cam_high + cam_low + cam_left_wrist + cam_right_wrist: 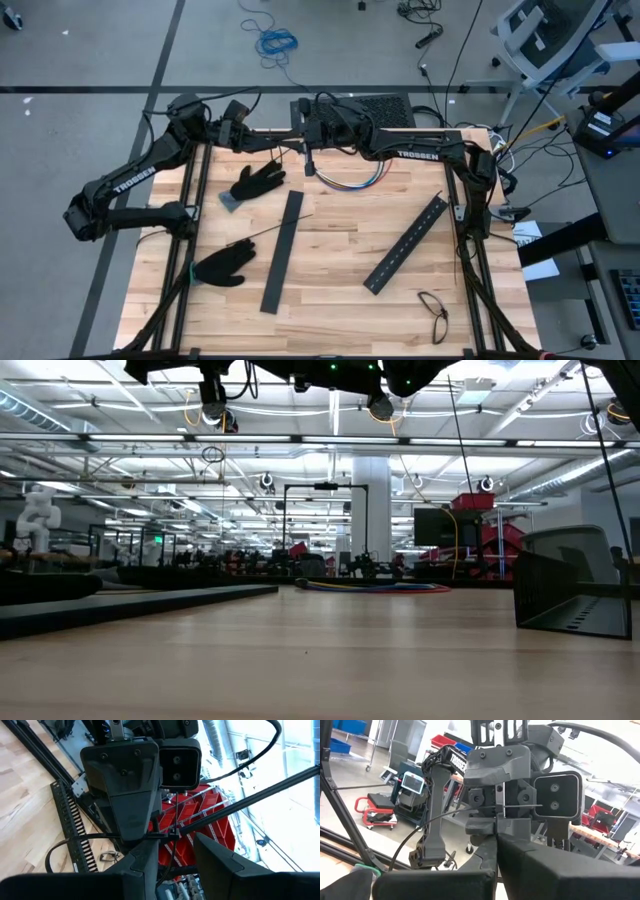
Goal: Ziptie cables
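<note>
The left end effector, raised over the desk's far edge, is part open around a thin, springy ziptie; facing it, the right end effector is pressed together on the same strip; the cables lie limp beneath, best gathered mid-bundle.

Wooden table carried two black gloves: one near far edge, other near left edge. Two long black bars lay flat, well apart: one near middle, other slotted, diagonal toward right. Eyeglasses sat near right front corner. Blue cable coil lay on floor beyond table; office chair stood at far right
</note>
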Robot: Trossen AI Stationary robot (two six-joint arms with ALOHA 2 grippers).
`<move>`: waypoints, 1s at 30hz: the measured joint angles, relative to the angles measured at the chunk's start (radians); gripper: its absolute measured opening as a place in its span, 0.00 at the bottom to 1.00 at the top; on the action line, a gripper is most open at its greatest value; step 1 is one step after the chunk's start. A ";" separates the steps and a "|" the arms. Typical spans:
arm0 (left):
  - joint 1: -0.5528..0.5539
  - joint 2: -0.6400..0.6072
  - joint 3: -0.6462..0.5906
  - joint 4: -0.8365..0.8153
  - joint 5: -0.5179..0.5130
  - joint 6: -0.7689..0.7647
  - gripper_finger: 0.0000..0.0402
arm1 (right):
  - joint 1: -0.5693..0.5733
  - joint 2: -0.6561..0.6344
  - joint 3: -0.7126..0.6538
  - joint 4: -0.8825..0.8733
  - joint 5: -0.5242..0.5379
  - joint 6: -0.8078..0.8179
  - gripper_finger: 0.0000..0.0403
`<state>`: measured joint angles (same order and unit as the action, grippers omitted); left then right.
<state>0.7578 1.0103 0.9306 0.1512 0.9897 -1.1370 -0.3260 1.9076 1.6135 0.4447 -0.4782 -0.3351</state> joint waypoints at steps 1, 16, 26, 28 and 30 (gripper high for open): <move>0.000 0.000 0.000 0.000 0.000 0.000 0.31 | 0.000 0.000 0.000 0.003 0.000 0.001 0.00; -0.046 -0.001 0.000 -0.010 -0.015 0.045 0.31 | -0.008 0.001 -0.001 0.062 0.011 0.018 0.00; -0.051 0.000 -0.001 -0.012 -0.035 0.075 0.31 | -0.014 0.000 0.000 0.068 0.014 0.039 0.00; -0.051 0.000 -0.001 -0.007 -0.034 0.081 0.31 | -0.014 0.000 0.000 0.065 0.014 0.039 0.00; -0.050 0.000 -0.001 -0.008 -0.033 0.102 0.31 | -0.014 0.000 0.000 0.066 0.014 0.040 0.00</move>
<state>0.7074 1.0107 0.9295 0.1433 0.9565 -1.0350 -0.3401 1.9072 1.6138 0.5102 -0.4644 -0.2955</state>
